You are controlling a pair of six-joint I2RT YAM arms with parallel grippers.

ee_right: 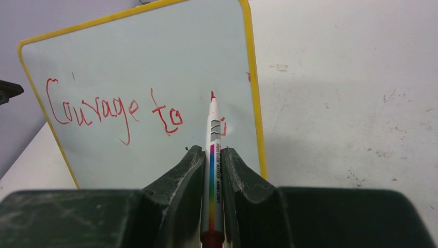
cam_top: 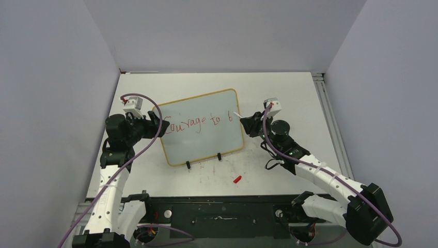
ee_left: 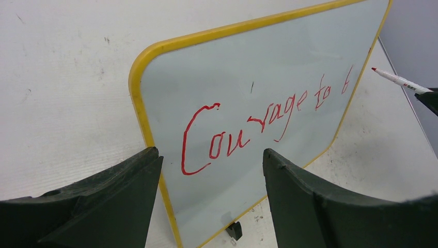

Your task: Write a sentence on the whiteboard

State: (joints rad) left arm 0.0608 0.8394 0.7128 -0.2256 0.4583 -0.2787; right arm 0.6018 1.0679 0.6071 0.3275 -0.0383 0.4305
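Small rectangular yellow-framed whiteboard [cam_top: 206, 143]: upright on black clip feet [cam_top: 188, 165], mid-table, between both arms. Red handwritten sentence [cam_top: 199, 123] on its face: "Courage to" plus one further letter. Left gripper [ee_left: 210, 155]: wide open, empty, at board's left edge. Right gripper [ee_right: 210, 152]: clamped on white red-tipped marker [ee_right: 213, 124], tip near last letter.

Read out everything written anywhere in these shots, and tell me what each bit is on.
"Courage to", then one unfinished letter, perhaps "b": red handwriting on the whiteboard.
Small print along the marker barrel: too small to read for sure.
Nothing else carries readable text.
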